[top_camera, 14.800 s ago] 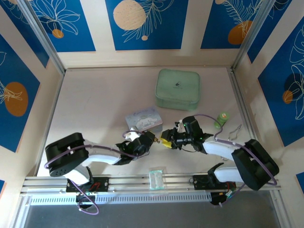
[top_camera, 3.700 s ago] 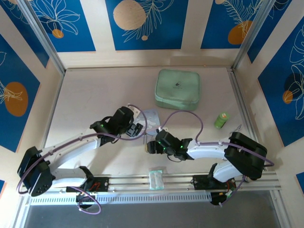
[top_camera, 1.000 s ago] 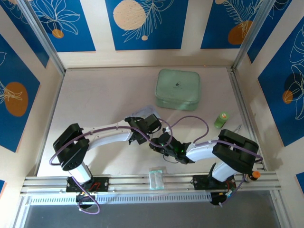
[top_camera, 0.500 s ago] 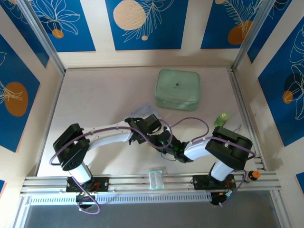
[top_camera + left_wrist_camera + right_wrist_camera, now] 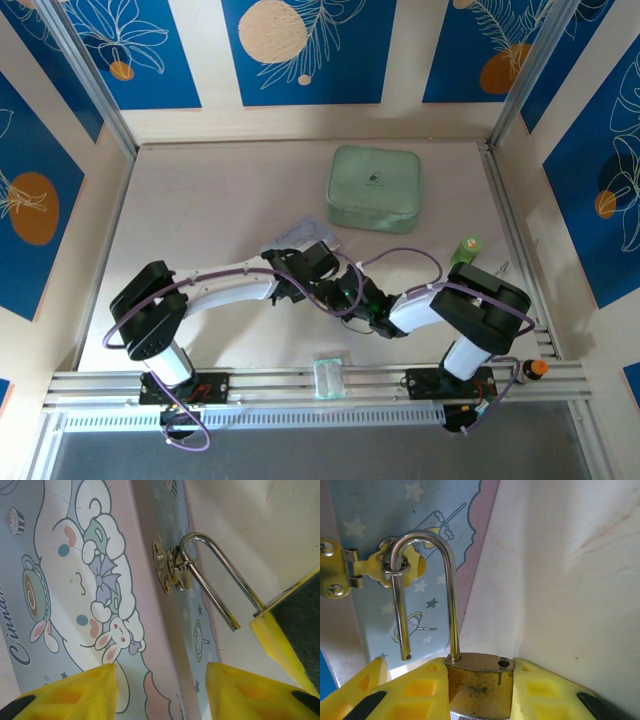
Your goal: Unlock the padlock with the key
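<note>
Right jaws clamp the padlock (image 5: 480, 685) body between them. Its shackle (image 5: 451, 580) is open, free end out, hooked through the hasp (image 5: 350, 575) just ahead. Left jaws partly open, tin (image 5: 75, 580) just ahead.

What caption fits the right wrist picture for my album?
Right gripper pinches the brass padlock, shackle popped open, hooked through the hasp of the cartoon tin.
</note>
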